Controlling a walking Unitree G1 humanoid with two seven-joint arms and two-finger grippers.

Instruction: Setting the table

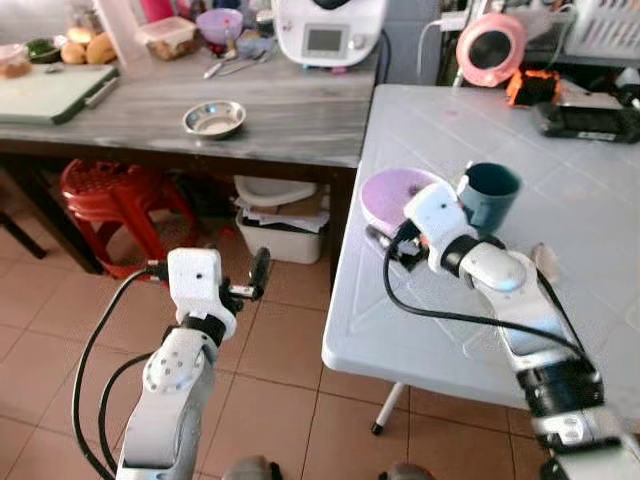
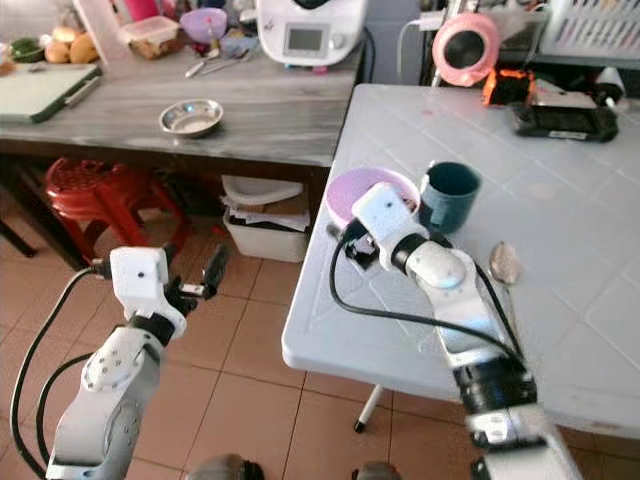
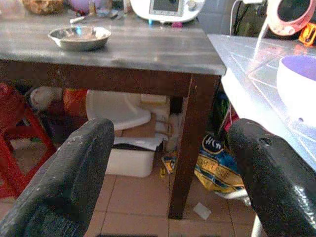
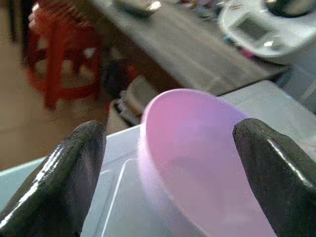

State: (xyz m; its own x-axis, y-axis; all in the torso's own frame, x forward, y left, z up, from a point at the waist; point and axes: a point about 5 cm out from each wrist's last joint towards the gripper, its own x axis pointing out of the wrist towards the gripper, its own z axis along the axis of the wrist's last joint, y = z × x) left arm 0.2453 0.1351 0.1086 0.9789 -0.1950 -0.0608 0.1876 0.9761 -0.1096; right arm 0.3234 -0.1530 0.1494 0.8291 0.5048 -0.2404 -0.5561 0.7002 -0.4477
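The step in hand looks like placing the bowl (image 2: 362,192) — it sits on the white table (image 2: 560,320) near its corner, just beside the mug (image 2: 449,196). The right gripper (image 2: 350,240) stands wide, fingers either side of the bowl, holding nothing. Next it must either close on the rim or back clear. The left gripper (image 1: 250,280) hangs wide over the floor — empty.
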